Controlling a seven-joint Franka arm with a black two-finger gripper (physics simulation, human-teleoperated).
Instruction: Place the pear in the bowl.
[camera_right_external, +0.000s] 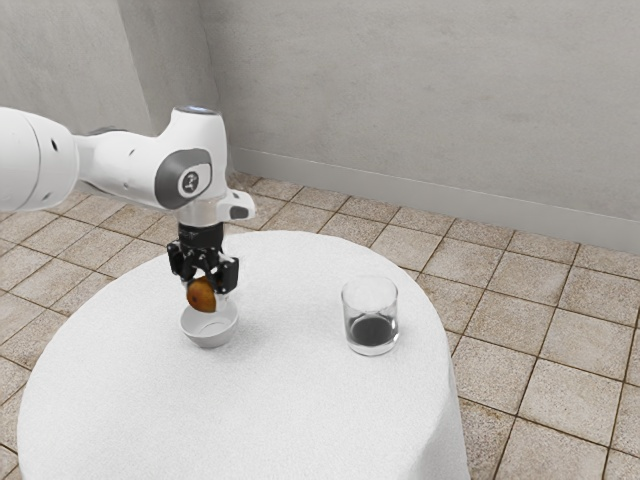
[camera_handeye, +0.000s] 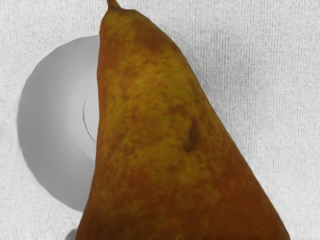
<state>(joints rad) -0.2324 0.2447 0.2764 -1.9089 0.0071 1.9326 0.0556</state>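
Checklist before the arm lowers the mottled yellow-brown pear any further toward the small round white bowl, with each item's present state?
1. Grip: black two-finger end effector closed on the mottled yellow-brown pear from both sides: ok.
2. Small round white bowl upright on the white-covered round table: ok.
3. Bowl interior free of other items: cannot tell; the visible part is bare, the pear hides the rest.
4. Pear centred over the bowl: cannot tell; the wrist view shows them overlapping, the bowl extending past one side.
5. Clear glass tumbler with dark contents out of the way: ok, it stands apart toward the exterior view's right.
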